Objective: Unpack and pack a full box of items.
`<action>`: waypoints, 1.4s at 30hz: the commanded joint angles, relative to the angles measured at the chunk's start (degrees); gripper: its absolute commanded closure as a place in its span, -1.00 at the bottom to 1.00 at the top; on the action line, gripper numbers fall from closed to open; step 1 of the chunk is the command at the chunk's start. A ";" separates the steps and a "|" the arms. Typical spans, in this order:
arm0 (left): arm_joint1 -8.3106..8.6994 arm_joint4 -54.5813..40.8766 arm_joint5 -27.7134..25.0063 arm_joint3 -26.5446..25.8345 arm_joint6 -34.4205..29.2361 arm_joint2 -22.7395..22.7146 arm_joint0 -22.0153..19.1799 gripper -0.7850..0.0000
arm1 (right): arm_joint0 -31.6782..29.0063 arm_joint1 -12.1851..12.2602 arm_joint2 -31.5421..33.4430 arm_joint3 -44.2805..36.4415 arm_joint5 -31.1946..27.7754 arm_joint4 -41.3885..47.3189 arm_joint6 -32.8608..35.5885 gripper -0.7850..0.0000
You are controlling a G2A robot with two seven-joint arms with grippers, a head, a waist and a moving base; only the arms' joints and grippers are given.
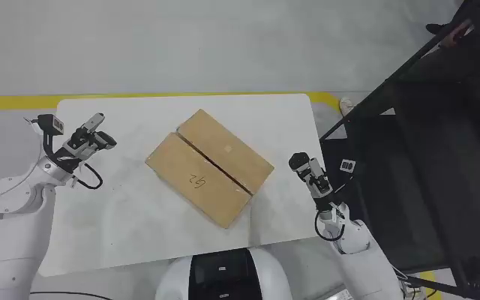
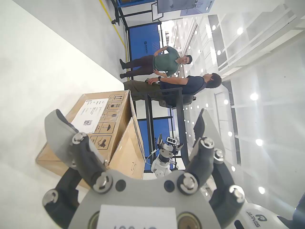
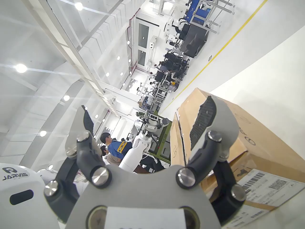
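Centre of the top view, on the white rectangular table (image 1: 112, 225): one brown cardboard box (image 1: 208, 166), lying at a slant to the table's edges. Its two top flaps are folded shut and meet along a seam down the middle, and one flap carries a handwritten mark. We note a white printed label (image 2: 93, 113) on a side wall. The contents are hidden beneath the flaps, so we cannot list them. Left of the frame, well apart from the box: left gripper (image 1: 103, 130), claw spread wide, holding nothing. Right of the frame, near the box's lower right corner but not touching it: right gripper (image 1: 303, 165), claw likewise wide and holding nothing. Progress, as we judge it: with the flaps shut and both claws free, the pictures fit a task not yet begun, or one wholly finished, and we cannot tell which. If it is at the start, everything remains: parting the flaps at the seam, lifting the items out, putting them back, and folding the flaps shut again.
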 commanded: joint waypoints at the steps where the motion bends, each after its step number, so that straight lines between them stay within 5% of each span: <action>1: -0.01 1.31 0.08 -0.70 0.97 0.20 0.27 -1.00 | 0.00 0.00 0.00 0.00 0.00 0.00 0.00 -1.00; 11: -0.29 11.40 -5.62 3.07 0.50 3.91 -4.42 -1.00 | -1.36 0.70 -0.81 -1.88 6.10 -0.19 8.10 -1.00; 19: -1.02 12.24 -15.10 12.66 -8.77 8.95 -11.73 -1.00 | -2.37 1.95 -0.41 -1.99 14.34 0.68 19.78 -1.00; 25: -0.81 8.34 -14.66 18.76 -21.89 10.28 -16.89 -1.00 | -2.40 2.54 -0.99 -1.95 19.23 -1.26 24.38 -1.00; 27: -0.65 9.55 -15.17 21.02 -21.71 10.09 -18.35 -1.00 | -2.35 2.66 -1.21 -1.79 20.36 -1.60 24.84 -1.00; 36: -0.65 9.55 -15.17 21.02 -21.71 10.09 -18.35 -1.00 | -2.33 2.68 -1.24 -1.67 20.69 -1.62 24.69 -1.00; 42: -0.71 11.31 -17.53 13.45 -19.93 11.50 -14.92 -1.00 | -1.27 2.67 -2.48 -1.00 23.23 -2.23 24.03 -1.00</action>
